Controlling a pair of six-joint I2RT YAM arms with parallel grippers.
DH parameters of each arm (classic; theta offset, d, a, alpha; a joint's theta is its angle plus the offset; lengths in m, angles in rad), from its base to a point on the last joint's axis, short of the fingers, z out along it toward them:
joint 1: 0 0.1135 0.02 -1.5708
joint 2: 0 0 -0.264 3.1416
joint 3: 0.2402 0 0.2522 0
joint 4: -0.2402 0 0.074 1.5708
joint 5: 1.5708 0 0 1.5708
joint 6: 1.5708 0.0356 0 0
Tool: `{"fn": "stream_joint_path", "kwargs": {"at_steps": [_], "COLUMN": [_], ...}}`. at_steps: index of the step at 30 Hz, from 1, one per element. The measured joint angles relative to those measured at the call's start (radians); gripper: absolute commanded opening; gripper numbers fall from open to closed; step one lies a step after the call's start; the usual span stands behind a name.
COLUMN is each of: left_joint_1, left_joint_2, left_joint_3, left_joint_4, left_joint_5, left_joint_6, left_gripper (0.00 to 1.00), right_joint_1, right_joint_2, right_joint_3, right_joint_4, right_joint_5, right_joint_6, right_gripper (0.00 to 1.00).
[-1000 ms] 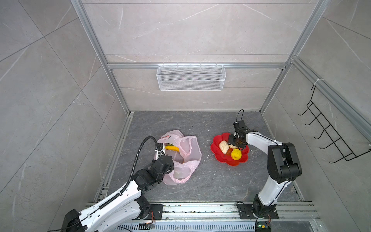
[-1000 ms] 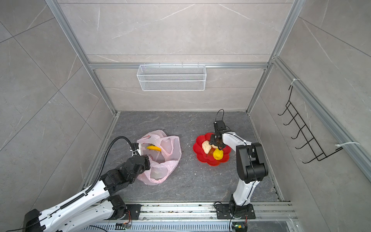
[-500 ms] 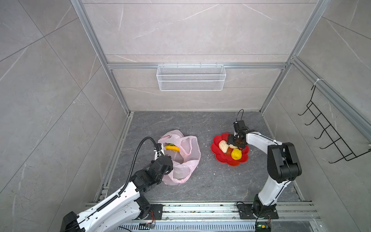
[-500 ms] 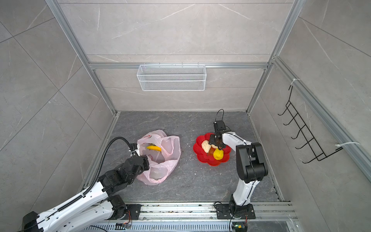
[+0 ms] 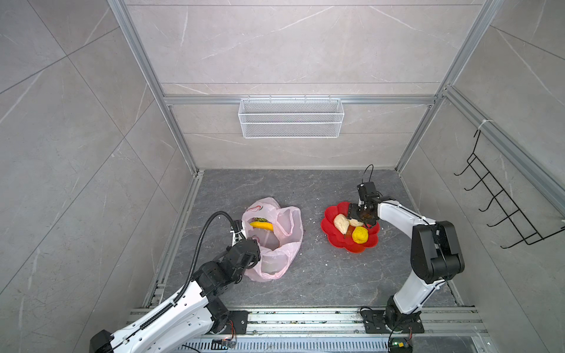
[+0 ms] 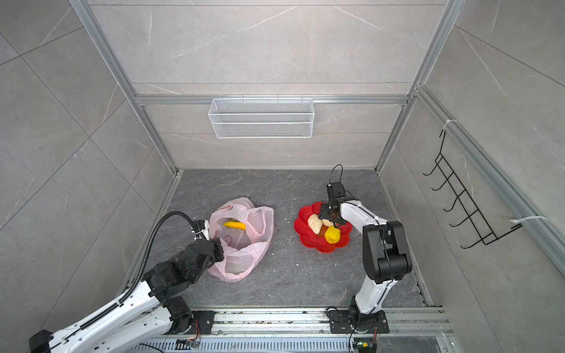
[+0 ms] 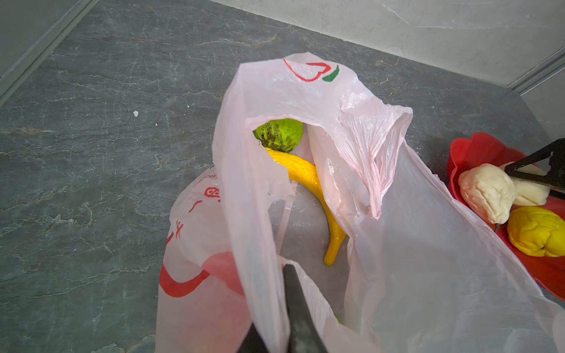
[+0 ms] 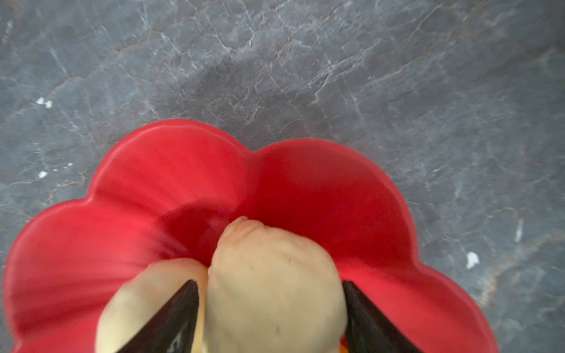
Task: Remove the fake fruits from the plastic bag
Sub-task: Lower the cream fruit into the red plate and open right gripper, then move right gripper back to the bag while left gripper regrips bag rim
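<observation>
Nearest, the left gripper point(image 5: 256, 246) sits at the near-left rim of the bag point(image 5: 289, 235). Its fingers point(image 7: 298, 311) are pressed together on a fold of film, holding that edge up so the mouth gapes. Inside lie a banana point(image 7: 301, 174) and, beyond it, a green ball point(image 7: 279, 134). A red shape point(image 7: 223, 269) shows through the film, too unclear to name.

The bag's left edge lies clear of the side rail point(image 5: 175, 235), with open floor between. A strip of bare floor point(image 5: 312, 232) separates bag from dish point(image 5: 331, 214), and more lies open in front of both.

Over the dish the right gripper point(image 8: 269, 281) points down, fingers spread to either side of a beige lump point(image 8: 275, 305). That lump lies beside a second lump point(image 5: 340, 223) and a yellow fruit point(image 5: 360, 235).

Behind, open floor reaches the back wall, where a wire basket point(image 5: 290, 119) hangs.
</observation>
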Motion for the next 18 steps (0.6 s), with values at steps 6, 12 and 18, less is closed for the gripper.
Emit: {"fn": "stream_joint_path", "kwargs": {"at_steps": [6,12,18], "left_joint_1": [0.000,0.000,0.000], "left_joint_2": [-0.027,-0.021,-0.018], "left_joint_3": [0.000,0.000,0.022], "left_joint_4": [-0.034,-0.065,-0.101], "left_joint_5": [-0.008,-0.016,-0.019], "left_joint_6": [-0.002,-0.002,0.001], "left_gripper": [0.31,0.55,0.65], "right_joint_1": [0.000,0.017,0.100], "right_joint_2": [-0.098,-0.170,-0.208], "right_joint_3": [0.000,0.012,0.073], "right_joint_4": [-0.033,-0.077,-0.116], "right_joint_5": [0.002,0.002,0.003], "right_joint_6": [0.000,-0.006,-0.016], "right_gripper": [0.76,0.75,0.74]}}
